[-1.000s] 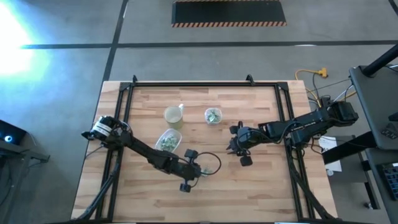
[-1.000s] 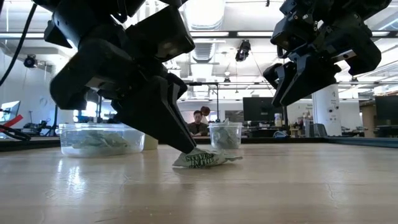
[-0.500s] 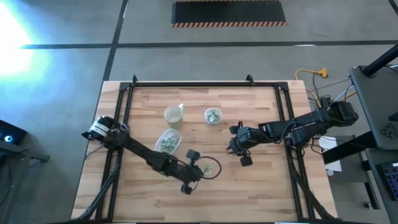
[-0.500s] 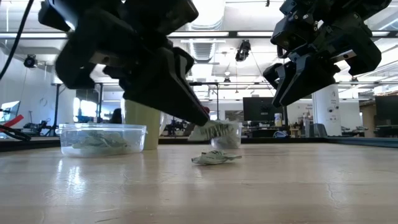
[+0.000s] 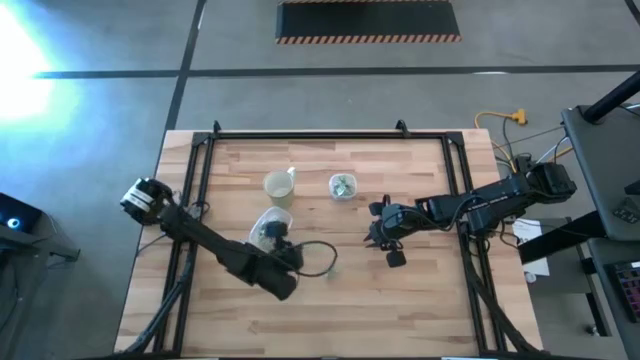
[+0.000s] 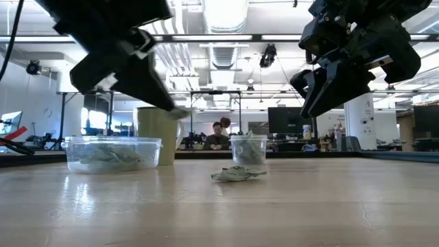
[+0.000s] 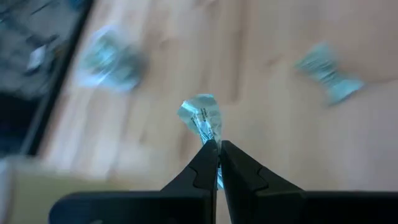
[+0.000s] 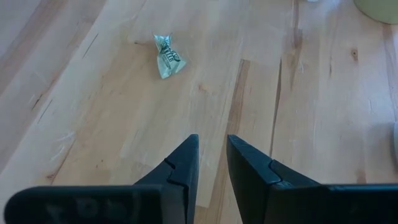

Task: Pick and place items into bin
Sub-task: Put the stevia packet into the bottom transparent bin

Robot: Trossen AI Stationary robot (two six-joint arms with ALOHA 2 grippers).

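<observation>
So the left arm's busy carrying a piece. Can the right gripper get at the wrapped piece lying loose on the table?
Probably yes. The right gripper hangs above bare wood, slightly open and holding nothing, and the loose wrapped piece lies ahead with nothing between them.

bare table (image 5: 400, 300) front and right; cup (image 5: 279, 186), tubs crowd back-left

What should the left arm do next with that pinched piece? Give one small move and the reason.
Probably open over the bin. The left gripper is shut on a wrapped piece, and in the high view it sits at the clear bin already holding pieces. One piece lies on the table; the right gripper hovers apart.
</observation>
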